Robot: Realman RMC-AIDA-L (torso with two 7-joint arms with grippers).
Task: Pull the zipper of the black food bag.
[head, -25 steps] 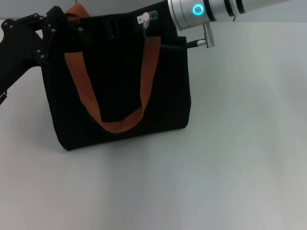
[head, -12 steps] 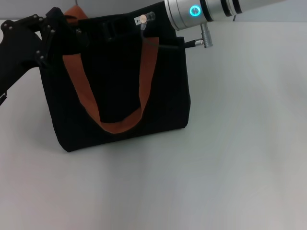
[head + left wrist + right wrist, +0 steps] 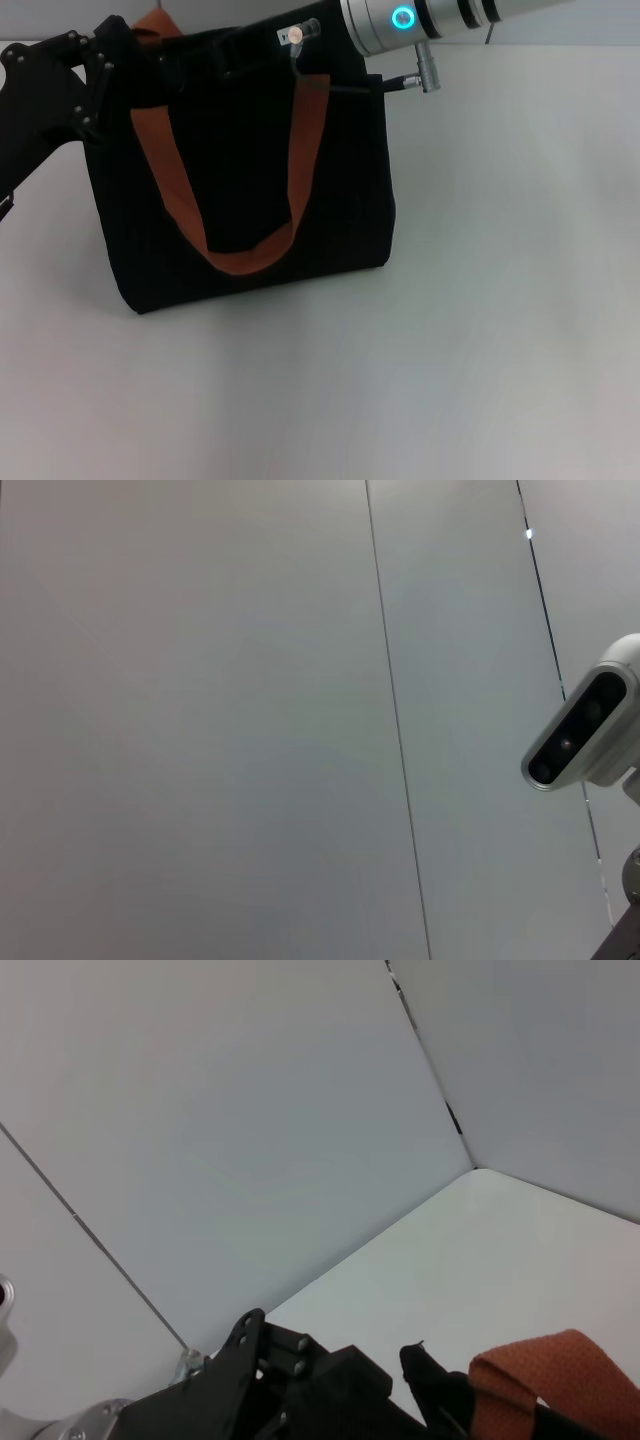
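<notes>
The black food bag [image 3: 250, 180] stands upright on the white table at the back left, with an orange-brown handle [image 3: 170, 170] hanging down its front. My left gripper [image 3: 135, 60] is shut on the bag's top left corner. From the right, my right gripper [image 3: 262, 45] reaches over the bag's top edge, black against black fabric. The zipper is hidden behind it. The right wrist view shows the left gripper [image 3: 300, 1380] and an orange-brown handle [image 3: 545, 1380] low in the picture.
The white table [image 3: 480, 300] spreads out in front and to the right of the bag. A grey panelled wall [image 3: 250, 1140] stands behind. In the left wrist view there is only wall and the robot's head camera [image 3: 585, 730].
My right arm has moved a little left along the bag's top edge. The left arm has stayed put.
</notes>
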